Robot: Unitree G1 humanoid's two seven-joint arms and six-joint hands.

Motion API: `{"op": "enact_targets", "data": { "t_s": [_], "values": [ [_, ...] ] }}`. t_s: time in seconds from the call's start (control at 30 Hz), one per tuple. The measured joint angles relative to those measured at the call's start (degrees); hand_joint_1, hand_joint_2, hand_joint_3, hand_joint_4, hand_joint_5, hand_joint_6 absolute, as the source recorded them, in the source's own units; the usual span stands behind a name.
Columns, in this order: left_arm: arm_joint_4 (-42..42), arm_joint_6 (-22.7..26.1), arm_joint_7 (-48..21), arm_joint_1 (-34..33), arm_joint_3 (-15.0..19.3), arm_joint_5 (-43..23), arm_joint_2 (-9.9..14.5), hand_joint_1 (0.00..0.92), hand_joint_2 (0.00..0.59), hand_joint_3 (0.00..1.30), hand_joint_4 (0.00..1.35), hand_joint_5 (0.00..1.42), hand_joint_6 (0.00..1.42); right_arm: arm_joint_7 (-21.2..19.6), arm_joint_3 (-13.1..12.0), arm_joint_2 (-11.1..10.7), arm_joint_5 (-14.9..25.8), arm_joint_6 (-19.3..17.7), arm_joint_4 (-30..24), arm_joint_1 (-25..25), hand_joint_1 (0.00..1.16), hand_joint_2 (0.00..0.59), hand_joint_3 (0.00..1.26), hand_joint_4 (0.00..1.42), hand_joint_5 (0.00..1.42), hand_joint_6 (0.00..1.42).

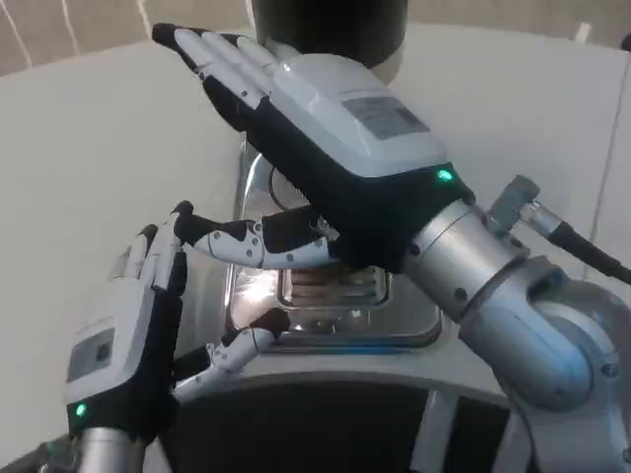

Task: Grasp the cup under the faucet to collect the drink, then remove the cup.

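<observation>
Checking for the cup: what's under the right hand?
Under the right hand shows a shiny metal drip tray with a slotted grate. No cup is visible; the hand covers the area beneath the dispenser.

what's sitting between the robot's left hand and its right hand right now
In the head view, the shiny metal drip tray with its slotted grate lies between the left hand and the right hand, partly under the right hand's thumb.

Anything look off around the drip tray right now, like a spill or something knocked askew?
No spill or damage shows on the visible part of the drip tray. The right hand covers much of the dispenser, and the left hand is moving, open, beside the tray. I can't make out a cup.
</observation>
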Motion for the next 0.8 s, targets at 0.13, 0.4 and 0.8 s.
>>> {"op": "enact_targets", "data": {
  "t_s": [0.13,0.4,0.8],
  "values": [
    [1.9,-0.7,0.5,-1.5,-0.2,-0.3,0.0,0.178,0.06,0.0,0.0,0.0,0.04,0.1,-0.7,0.2,0.8,-0.4,0.5,-0.3,0.72,0.328,0.0,0.0,0.0,0.0],
    [5.3,-1.6,0.5,-5.1,-0.8,-1.2,0.0,0.185,0.059,0.0,0.0,0.0,0.04,0.2,-1.5,0.2,1.9,-1.4,1.4,-0.7,0.73,0.328,0.0,0.0,0.0,0.0],
    [9.7,-2.3,1.6,-8.4,-2.2,-2.2,0.0,0.184,0.059,0.0,0.0,0.0,0.03,0.5,-4.1,-1.1,6.1,-3.0,1.5,-0.4,0.73,0.327,0.0,0.0,0.0,0.0]
  ]
}}
